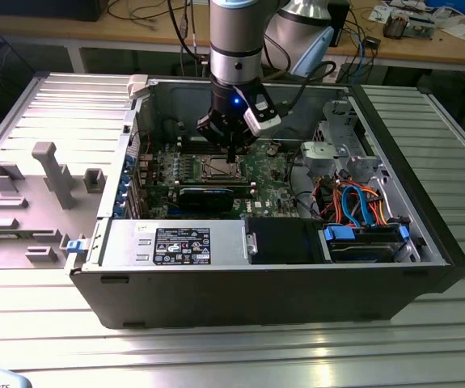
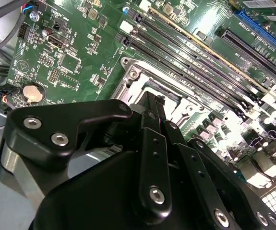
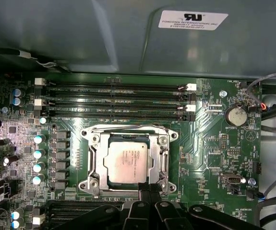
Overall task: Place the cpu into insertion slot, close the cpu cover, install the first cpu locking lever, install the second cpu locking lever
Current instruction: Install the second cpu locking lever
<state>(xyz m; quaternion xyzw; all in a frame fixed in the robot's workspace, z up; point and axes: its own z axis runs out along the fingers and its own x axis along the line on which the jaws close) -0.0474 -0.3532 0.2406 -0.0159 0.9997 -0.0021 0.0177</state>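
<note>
The cpu, a silver-grey square chip, lies flat in the insertion slot on the green board. The cpu cover, a silver frame, lies down around the chip, which shows through its window. A thin wire locking lever runs along the slot's edge nearest the memory slots. My black gripper is shut with nothing between its fingers. Its tips are at the slot's edge on the opposite side. In the exterior view the gripper hangs straight down over the slot. The second wrist view has the gripper hiding most of the slot.
Long black memory slots run beside the socket. The open computer case walls in the board, with a drive cage and coloured cables at the exterior view's right. A long black card lies in front of the socket.
</note>
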